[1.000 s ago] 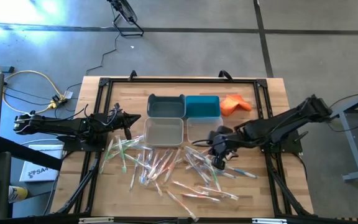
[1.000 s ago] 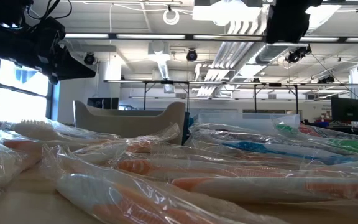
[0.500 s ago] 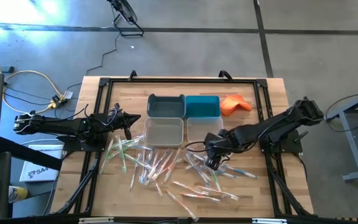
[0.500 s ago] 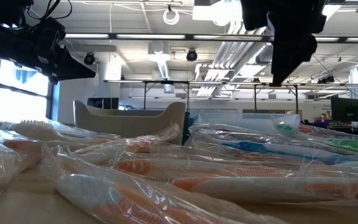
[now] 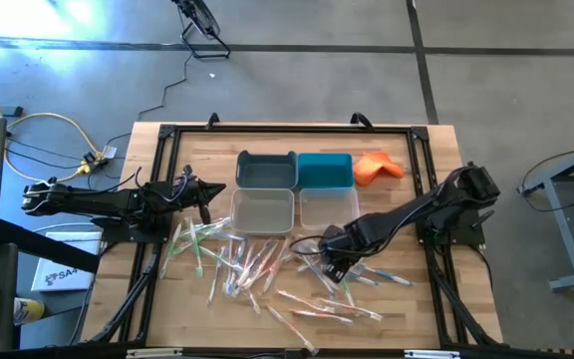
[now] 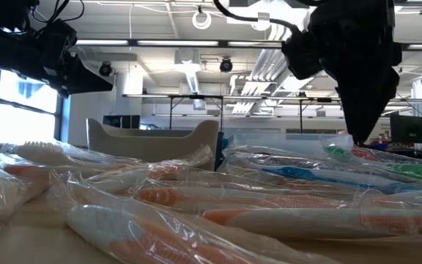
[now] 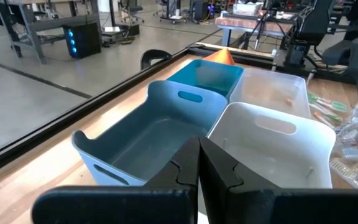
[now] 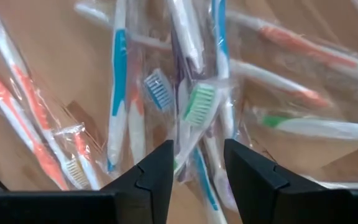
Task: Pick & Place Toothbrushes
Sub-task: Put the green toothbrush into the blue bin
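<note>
around my light wooden slatted table [image 5: 436, 140] lies a grey concrete floor [image 5: 297, 70]. beyond it, a white ceiling with pipes and strip lights [image 6: 196, 29], and a bright window [image 6: 9, 103] at one side.

Left gripper [image 7: 199, 163] closed, before four bins: grey-blue bin [image 7: 143, 134], white bin [image 7: 278, 140], teal bin [image 7: 205, 76], clear bin [image 7: 277, 90]. Wrapped toothbrushes [image 7: 347, 127] beside.

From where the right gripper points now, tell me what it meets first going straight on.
Probably the toothbrushes: the open right gripper points down at overlapping wrapped ones, a green-bristled head between its fingers. Which wrapper touches first is unclear.
</note>
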